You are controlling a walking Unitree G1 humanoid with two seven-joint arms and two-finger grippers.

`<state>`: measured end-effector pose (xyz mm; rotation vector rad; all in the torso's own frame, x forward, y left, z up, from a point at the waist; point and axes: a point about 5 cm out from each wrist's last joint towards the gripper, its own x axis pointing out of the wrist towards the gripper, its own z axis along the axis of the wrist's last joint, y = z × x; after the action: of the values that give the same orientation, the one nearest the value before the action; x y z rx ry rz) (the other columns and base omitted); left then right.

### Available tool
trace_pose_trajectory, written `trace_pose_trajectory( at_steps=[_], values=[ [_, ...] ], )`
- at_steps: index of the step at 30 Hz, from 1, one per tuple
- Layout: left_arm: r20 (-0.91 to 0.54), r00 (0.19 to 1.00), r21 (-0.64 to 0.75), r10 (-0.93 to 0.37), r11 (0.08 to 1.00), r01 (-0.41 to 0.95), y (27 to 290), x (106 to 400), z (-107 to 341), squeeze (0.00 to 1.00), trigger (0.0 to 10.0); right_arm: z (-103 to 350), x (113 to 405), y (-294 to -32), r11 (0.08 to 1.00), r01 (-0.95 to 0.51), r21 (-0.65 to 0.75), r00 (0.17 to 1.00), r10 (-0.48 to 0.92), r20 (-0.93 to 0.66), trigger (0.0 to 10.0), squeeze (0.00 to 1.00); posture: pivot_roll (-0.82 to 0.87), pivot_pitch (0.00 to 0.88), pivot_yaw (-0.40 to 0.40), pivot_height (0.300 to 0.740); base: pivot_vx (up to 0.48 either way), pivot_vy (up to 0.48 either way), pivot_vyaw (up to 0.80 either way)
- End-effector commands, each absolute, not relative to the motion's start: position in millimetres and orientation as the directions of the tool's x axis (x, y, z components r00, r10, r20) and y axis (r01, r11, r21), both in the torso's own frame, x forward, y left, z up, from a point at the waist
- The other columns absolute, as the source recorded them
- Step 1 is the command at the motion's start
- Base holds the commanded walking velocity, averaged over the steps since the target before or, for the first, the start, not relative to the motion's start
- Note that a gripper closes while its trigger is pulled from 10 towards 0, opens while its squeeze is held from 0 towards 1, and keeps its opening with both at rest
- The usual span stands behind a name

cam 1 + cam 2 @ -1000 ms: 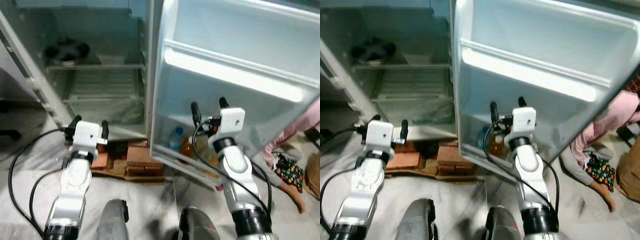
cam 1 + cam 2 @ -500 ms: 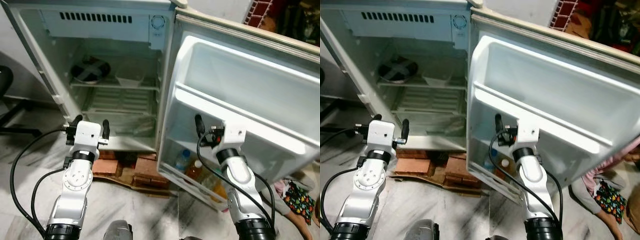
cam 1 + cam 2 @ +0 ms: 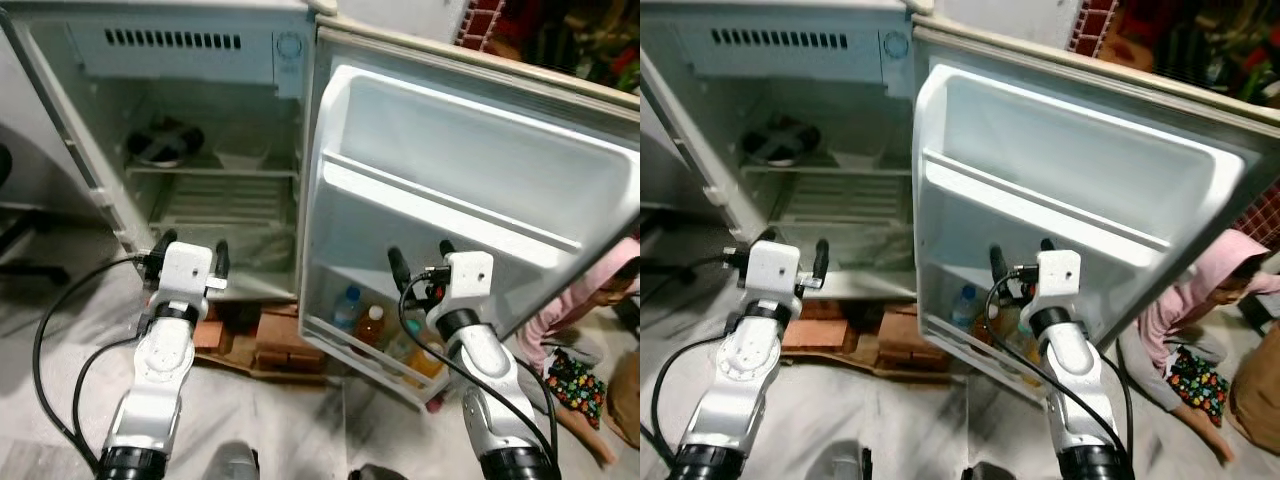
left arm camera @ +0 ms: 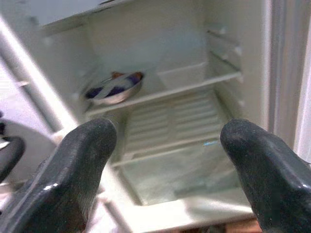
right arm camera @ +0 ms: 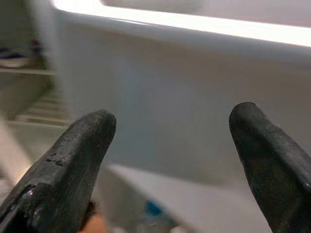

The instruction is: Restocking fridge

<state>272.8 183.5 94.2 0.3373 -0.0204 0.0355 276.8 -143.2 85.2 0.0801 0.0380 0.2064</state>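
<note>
The small white fridge (image 3: 90, 120) stands wide open across the upper left of the head view, its door (image 3: 520, 190) swung out to fill the upper right. Inside, a dark round dish (image 3: 160, 142) sits on the upper shelf at the left, and the ribbed shelf below it looks bare. Low in the door, centre-right of the frame, the bottom rack (image 3: 350, 360) holds a clear bottle with a blue cap (image 3: 346, 306), a bottle of orange drink with a white cap (image 3: 371, 325), and something yellowish just beside them that I can't make out.

The left gripper (image 3: 190, 262) is raised at lower left, in front of the fridge's bottom edge, its two black fingers spread wide with nothing between them. The right gripper (image 3: 420, 265) is up at lower centre-right, in front of the door's lower compartment and above the bottles, likewise parted and empty. A person in pink (image 3: 590, 300) crouches on the floor at the far right edge.

To my eye the robot is backing away: it faces the open fridge with both hands free, and no item to be stocked has been picked up. The next move seems to call for locating whatever is to go in and getting hold of it, or closing on the door rack to rearrange the bottles; I can't tell which.
</note>
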Motion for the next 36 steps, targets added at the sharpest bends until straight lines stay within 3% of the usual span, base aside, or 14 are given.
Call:
trace_pose_trajectory(
  at_steps=[1,8,13,22,29,36],
  values=[
    [0.021,0.999,0.33,0.041,0.943,-0.046,186,272,93,0.0,10.0,83,275,-135,0.961,-0.252,0.111,0.965,0.259,-0.048,10.0,0.0,0.1,0.005,-0.049,0.74,-0.281,0.0,0.0],
    [0.021,0.999,0.329,0.039,0.943,-0.044,184,273,93,0.0,10.0,84,272,-130,0.941,-0.316,0.124,0.945,0.324,-0.049,10.0,0.0,0.09,0.005,-0.05,0.74,-0.273,0.0,0.0],
    [0.021,0.999,0.332,0.035,0.942,-0.04,184,274,93,0.0,10.0,100,280,-139,0.961,-0.254,0.107,0.967,0.25,0.045,10.0,0.0,0.09,0.006,-0.047,0.74,-0.149,0.0,0.0],
    [0.025,0.999,0.336,0.048,0.94,-0.053,191,273,93,0.0,10.0,100,285,-144,0.981,-0.176,0.086,0.984,0.175,0.023,10.0,0.0,0.09,0.004,-0.048,0.74,0.0,0.0,0.0],
    [0.026,0.998,0.34,0.064,0.938,-0.069,192,274,94,0.0,10.0,111,290,-148,0.985,-0.166,0.039,0.982,0.162,0.093,10.0,0.0,0.1,0.001,-0.047,0.74,0.077,-0.407,0.15],
    [0.029,0.998,0.344,0.063,0.936,-0.069,191,274,94,0.0,10.0,115,293,-147,0.983,-0.163,0.085,0.982,0.153,0.111,10.0,0.0,0.1,0.0,-0.047,0.74,0.321,-0.352,0.06]
  ],
)
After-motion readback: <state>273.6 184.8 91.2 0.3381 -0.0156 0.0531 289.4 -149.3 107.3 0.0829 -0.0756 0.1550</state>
